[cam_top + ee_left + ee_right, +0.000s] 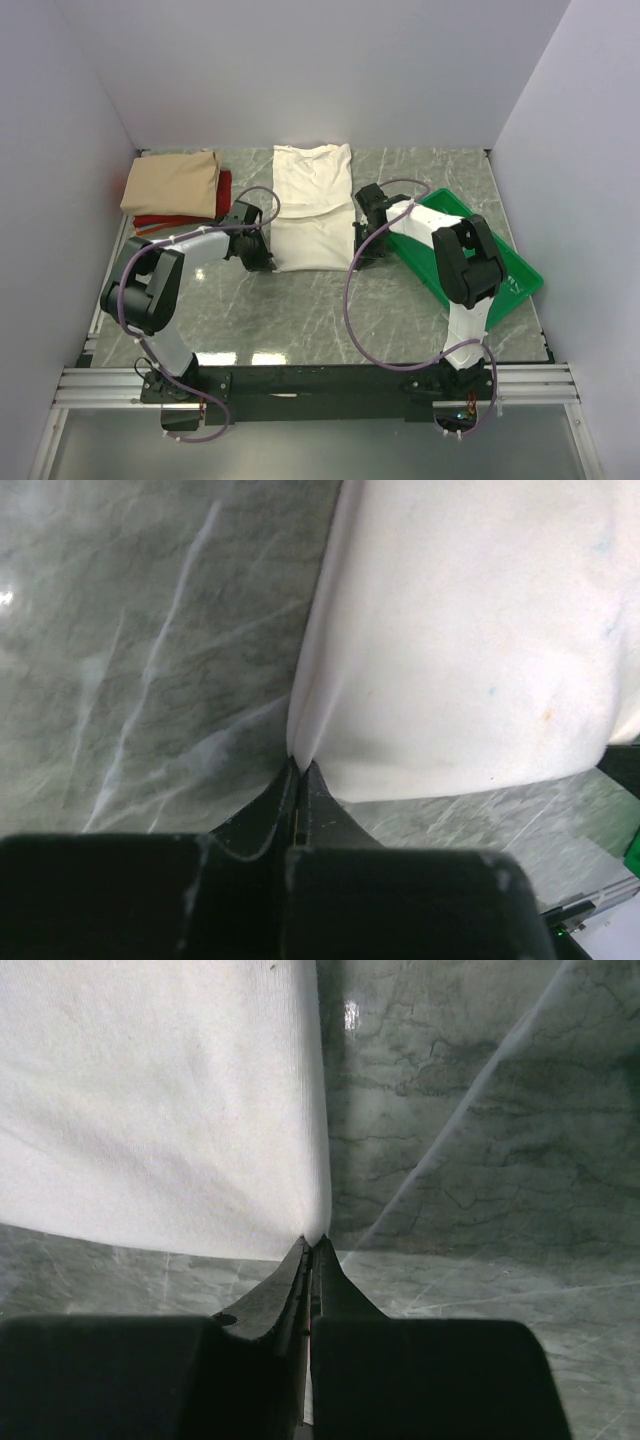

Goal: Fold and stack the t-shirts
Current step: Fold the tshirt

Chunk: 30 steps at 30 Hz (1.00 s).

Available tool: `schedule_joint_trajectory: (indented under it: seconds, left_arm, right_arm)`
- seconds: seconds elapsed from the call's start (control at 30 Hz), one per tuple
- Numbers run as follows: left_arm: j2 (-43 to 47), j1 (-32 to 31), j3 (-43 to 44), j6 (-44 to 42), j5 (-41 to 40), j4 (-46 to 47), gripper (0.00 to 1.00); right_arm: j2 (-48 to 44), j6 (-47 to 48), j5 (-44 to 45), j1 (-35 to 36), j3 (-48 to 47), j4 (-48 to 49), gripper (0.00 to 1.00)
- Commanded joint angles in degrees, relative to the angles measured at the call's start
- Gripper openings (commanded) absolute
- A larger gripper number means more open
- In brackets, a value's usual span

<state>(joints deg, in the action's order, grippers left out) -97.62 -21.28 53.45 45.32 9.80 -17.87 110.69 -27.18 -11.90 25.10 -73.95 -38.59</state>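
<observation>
The cream t-shirt (310,205) lies folded into a long strip on the middle of the table. My left gripper (262,262) is shut on its near left corner, and the left wrist view shows the cream cloth (470,640) pinched at the tips of that gripper (300,765). On the other side, my right gripper (358,255) is shut on the near right corner; the cream cloth (160,1100) runs into the closed tips of this gripper (314,1242). At the back left, a folded tan t-shirt (172,182) rests on a red t-shirt (224,190).
A green plastic tray (500,265) sits at the right, partly under the right arm. White walls close in the back and both sides. Purple cables loop over the marble tabletop (300,310) in front of the shirt.
</observation>
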Motion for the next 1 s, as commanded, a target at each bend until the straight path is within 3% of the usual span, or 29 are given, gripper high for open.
schedule_joint_trajectory:
  seconds: [0.0,0.3,0.97]
  left_arm:
    - [3.0,-0.7,2.0,-1.1,-3.0,-7.9,0.00]
    - [11.7,-0.7,9.8,-1.2,-4.2,-18.8,0.00]
    - [27.9,-0.8,0.2,0.2,-1.3,-32.0,0.00]
  right_arm:
    - [-2.0,0.5,2.8,0.6,-2.2,-4.5,0.00]
    - [-10.6,0.6,3.8,0.6,-8.0,-12.6,0.00]
    - [-25.4,-4.9,6.6,12.1,5.1,-21.2,0.00]
